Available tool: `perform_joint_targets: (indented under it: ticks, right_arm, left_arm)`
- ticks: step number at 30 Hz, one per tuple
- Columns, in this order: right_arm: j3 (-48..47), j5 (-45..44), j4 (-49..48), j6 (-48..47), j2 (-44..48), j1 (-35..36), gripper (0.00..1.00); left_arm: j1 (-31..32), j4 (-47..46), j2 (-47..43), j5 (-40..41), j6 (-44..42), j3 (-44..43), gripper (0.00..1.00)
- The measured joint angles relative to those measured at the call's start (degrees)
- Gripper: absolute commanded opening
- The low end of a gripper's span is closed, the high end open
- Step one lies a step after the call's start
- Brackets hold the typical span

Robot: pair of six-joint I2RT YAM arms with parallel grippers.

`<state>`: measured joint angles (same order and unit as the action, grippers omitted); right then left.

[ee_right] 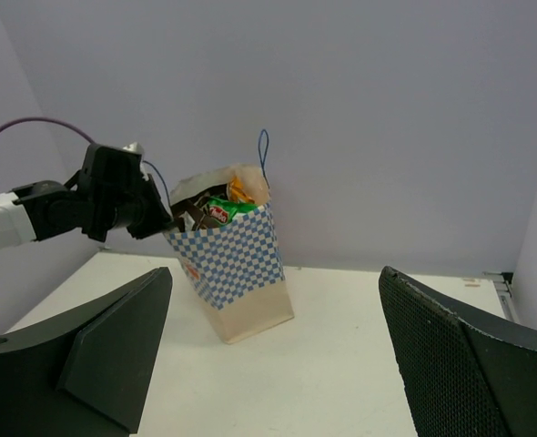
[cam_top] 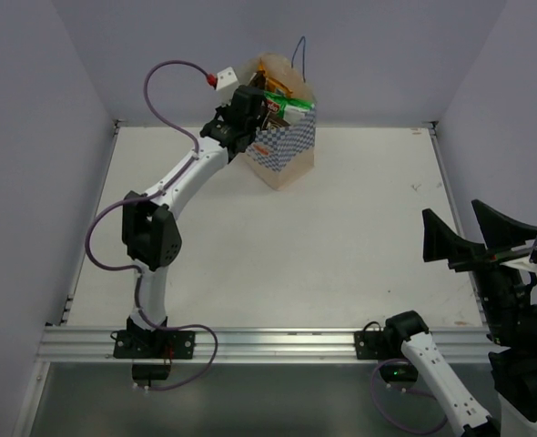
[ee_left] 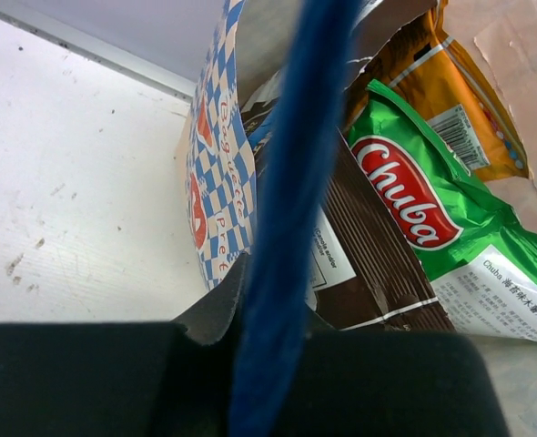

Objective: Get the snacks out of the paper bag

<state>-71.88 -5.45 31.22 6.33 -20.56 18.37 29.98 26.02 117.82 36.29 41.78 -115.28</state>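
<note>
The paper bag stands at the back of the table and leans, as the right wrist view shows. Snacks stick out of its top: an orange packet, a green-and-white packet and a dark brown packet. My left gripper is at the bag's left rim. Its fingers are shut, and the checkered wall runs straight into them. A blue cord handle hangs blurred across the left wrist view. My right gripper is open and empty, far off at the near right.
The bag's second blue handle stands up at the back. Grey walls close the table on three sides. A metal rail runs along the near edge. The left arm's purple cable loops above it.
</note>
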Motion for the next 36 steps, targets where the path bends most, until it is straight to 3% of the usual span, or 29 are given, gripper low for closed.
perform_joint_targets:
  ticks: [7, 16, 27, 32, 36]
  right_arm:
    - [-0.5, 0.6, 0.0, -1.2, -0.6, 0.8, 0.99]
    - [-6.5, 0.9, 2.0, -1.0, -8.9, 0.9, 0.99]
    - [-16.2, 17.4, 6.0, 3.5, -24.5, 1.2, 0.99]
    - [-18.7, 17.6, 7.3, 6.0, -33.2, 9.5, 0.99]
    - [-28.4, 12.2, 11.2, 7.8, -44.3, 19.8, 0.99]
  left_arm:
    - [-0.6, 2.6, -7.3, -5.0, -5.5, 7.3, 0.00]
    - [-0.6, 6.0, -29.3, -17.1, -15.5, 27.0, 0.00]
    - [-0.6, 8.6, -50.5, -29.9, -22.4, 44.7, 0.00]
    - [-0.6, 9.3, -56.0, -30.7, -23.5, 49.2, 0.00]
    - [-0.6, 9.8, -57.7, -30.0, -24.0, 50.4, 0.00]
